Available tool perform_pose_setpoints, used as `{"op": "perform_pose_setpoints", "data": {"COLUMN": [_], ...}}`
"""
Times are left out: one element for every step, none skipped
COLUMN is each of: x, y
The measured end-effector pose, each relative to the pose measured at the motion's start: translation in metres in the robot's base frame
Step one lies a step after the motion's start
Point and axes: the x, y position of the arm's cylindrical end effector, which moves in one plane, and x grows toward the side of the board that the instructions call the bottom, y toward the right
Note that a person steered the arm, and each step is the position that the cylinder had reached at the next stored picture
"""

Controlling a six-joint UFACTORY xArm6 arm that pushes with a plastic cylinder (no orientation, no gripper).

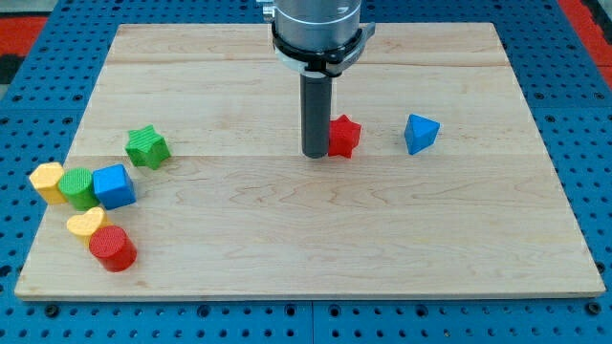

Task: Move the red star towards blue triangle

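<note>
The red star (344,136) lies on the wooden board (306,229) a little right of centre, toward the view's top. The blue triangle (420,133) sits to its right, a small gap away. My tip (315,154) stands at the red star's left side, touching or almost touching it. The dark rod rises from there to the arm's body at the view's top.
A green star (147,146) lies at the left. Below it a yellow block (46,181), a green block (76,187) and a blue cube (114,186) crowd together. A yellow heart (85,224) and a red cylinder (113,248) lie near the lower left edge.
</note>
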Motion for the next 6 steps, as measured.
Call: {"op": "perform_pose_setpoints", "data": {"x": [-0.004,-0.01,-0.026,-0.029,-0.025,-0.024], "y": [0.006,0.007,0.002,0.002,0.002,0.002]}}
